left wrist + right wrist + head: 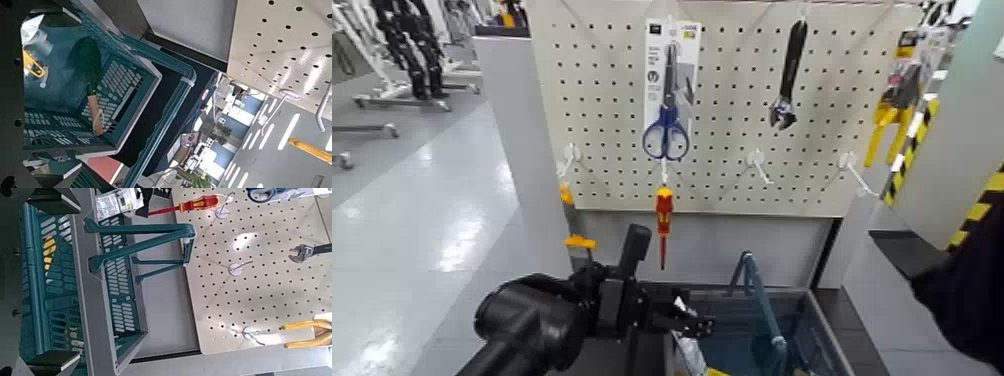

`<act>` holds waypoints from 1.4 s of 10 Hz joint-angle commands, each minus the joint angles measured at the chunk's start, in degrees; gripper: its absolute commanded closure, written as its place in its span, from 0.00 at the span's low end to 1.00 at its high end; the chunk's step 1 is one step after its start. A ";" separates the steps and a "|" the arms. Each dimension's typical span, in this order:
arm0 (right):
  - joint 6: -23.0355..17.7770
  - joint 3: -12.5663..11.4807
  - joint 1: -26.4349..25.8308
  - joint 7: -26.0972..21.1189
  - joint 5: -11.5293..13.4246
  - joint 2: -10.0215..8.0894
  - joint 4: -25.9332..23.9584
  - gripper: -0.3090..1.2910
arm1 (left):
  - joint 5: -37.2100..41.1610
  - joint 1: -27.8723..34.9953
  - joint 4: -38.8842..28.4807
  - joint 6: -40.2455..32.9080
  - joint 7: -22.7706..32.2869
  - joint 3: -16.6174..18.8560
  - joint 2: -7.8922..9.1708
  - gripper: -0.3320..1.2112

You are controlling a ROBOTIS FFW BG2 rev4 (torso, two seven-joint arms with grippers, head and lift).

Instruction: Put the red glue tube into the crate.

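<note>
While the left end effector [677,318] hangs over the crate's [822,322] far-left corner, its fingers are wide open. Right end effector: open.

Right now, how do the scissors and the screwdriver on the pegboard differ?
The scissors have blue handles; the screwdriver is red and yellow. The scissors sit in a white card pack; the screwdriver hangs bare. The scissors hang high, the screwdriver below them at the lower edge of the pegboard. Both hang upright.
</note>
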 commanded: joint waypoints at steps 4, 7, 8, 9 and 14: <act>-0.53 -0.17 0.18 -0.03 0.00 8.09 -0.09 0.21 | -10.19 6.75 -15.74 -4.17 8.23 5.61 1.06 0.17; -0.70 -0.44 0.44 -0.12 0.09 8.00 -0.35 0.21 | -17.92 19.49 -28.84 -7.33 16.06 17.21 -1.67 0.17; -0.70 -0.35 0.44 -0.12 0.09 7.91 -0.35 0.21 | -18.28 22.83 -32.18 -9.26 20.01 18.53 -0.44 0.17; -0.62 -0.17 0.44 -0.03 0.09 7.82 -0.26 0.21 | -17.66 26.79 -34.81 -12.43 25.81 19.06 1.50 0.17; -0.70 -0.26 0.62 -0.03 0.00 7.56 -0.18 0.21 | -17.22 45.77 -40.09 -29.57 47.34 20.73 4.57 0.18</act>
